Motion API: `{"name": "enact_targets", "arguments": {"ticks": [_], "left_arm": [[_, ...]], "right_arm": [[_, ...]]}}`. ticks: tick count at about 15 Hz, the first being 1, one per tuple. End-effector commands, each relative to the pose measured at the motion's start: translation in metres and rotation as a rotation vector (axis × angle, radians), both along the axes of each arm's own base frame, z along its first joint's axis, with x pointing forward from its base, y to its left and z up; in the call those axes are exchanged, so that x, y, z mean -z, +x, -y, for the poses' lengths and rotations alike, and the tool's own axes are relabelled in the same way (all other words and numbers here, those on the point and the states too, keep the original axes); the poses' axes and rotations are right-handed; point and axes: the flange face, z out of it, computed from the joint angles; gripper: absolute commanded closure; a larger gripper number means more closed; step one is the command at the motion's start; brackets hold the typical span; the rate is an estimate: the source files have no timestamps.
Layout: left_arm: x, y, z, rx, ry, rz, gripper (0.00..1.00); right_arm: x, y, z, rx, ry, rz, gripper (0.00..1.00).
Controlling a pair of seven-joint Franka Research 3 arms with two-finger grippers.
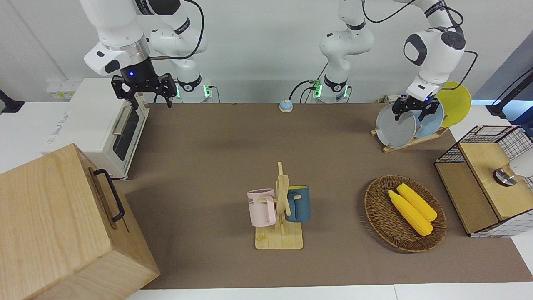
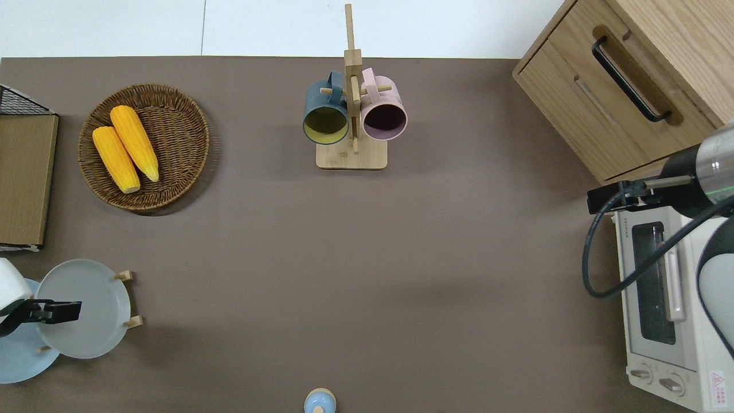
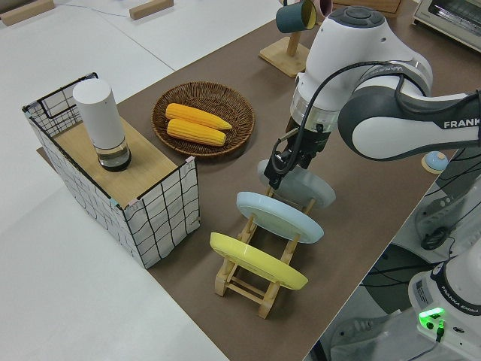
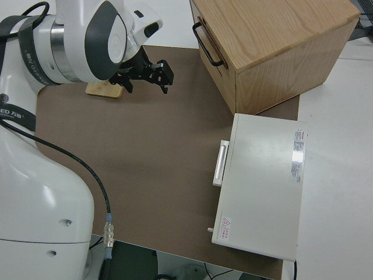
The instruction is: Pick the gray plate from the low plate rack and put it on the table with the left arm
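Bright, even indoor light in all 4 views, with soft shadows and little glare.

Light falls from above: the round brown wicker basket (image 1: 405,213) casts a faint dark crescent on the plain brown tabletop mat (image 1: 216,166), and the light wooden mug stand (image 2: 351,155) throws only a short, pale shadow. A dim, diffuse patch lies on the mat in the overhead view, near the white toaster oven (image 2: 668,304). A small bright sheen shows on the oven's white top (image 4: 265,184) in the right side view. The large white arm casing (image 4: 41,192) close to that camera looks soft. Small blue and green indicator lights glow on the arms.
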Motion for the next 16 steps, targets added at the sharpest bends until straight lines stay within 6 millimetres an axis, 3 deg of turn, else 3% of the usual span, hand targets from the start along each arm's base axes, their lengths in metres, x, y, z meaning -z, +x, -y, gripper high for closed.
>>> {"name": "enact_targets", "arguments": {"ticks": [1,3,5,16], "left_arm": [[0.0005,-0.009,-0.0001,0.016,0.016,0.016,0.33],[0.0011,-0.0092,0.0,0.015,0.016,0.016,0.73],[0.0011,-0.0092,0.0,0.015,0.016,0.016,1.0],[-0.0051,-0.0089,0.0006,0.014,0.017,0.016,1.0]], "right_arm": [[-0.0027,0.0014,0.002,0.016,-0.001,-0.005,0.017],[-0.0027,0.0014,0.002,0.016,-0.001,-0.005,0.017],[-0.0026,0.0014,0.002,0.016,-0.001,-0.005,0.017],[-0.0034,0.0014,0.002,0.016,-0.001,-0.004,0.017]]}}
